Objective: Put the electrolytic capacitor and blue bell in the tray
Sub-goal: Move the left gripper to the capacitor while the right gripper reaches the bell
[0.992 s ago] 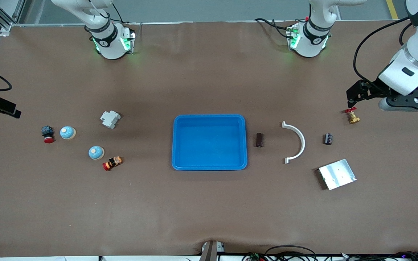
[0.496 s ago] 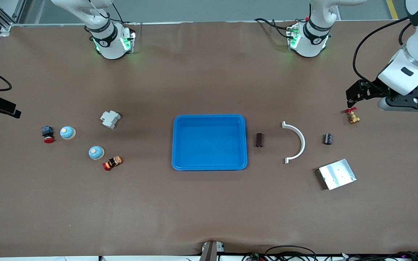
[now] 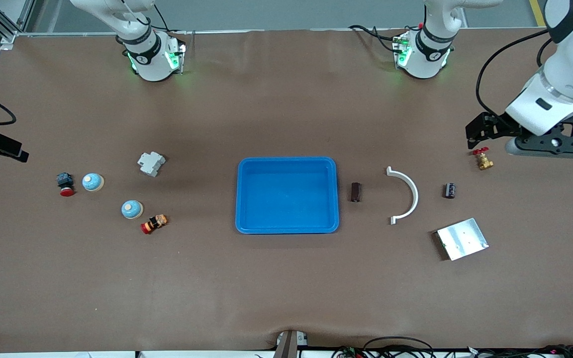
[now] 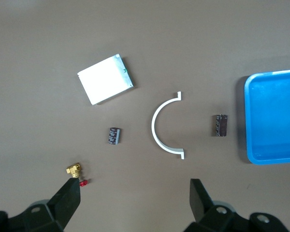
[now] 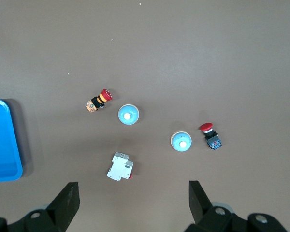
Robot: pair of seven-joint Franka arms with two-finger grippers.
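- While empty, left gripper [image 4: 130,203] hovers wide open above brass valve [image 3: 483,160], toward left arm's end from tray [image 3: 287,163].
- Right gripper [image 5: 133,203], likewise spread and empty, high above blue bells [image 5: 128,114].

Left arm drifts along the table

The left gripper [image 3: 471,140], fingers spread and empty, has slid a little toward the tray [image 3: 287,163] and the arms' bases, hanging over the brass valve [image 3: 483,160].

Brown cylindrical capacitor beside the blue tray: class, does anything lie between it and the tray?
Nothing visible does. The brown cylindrical capacitor lies on bare table beside the raised rim of the bright-blue plastic tray, toward the left arm's end. The white curved plastic bracket lies farther toward that end, not between them.
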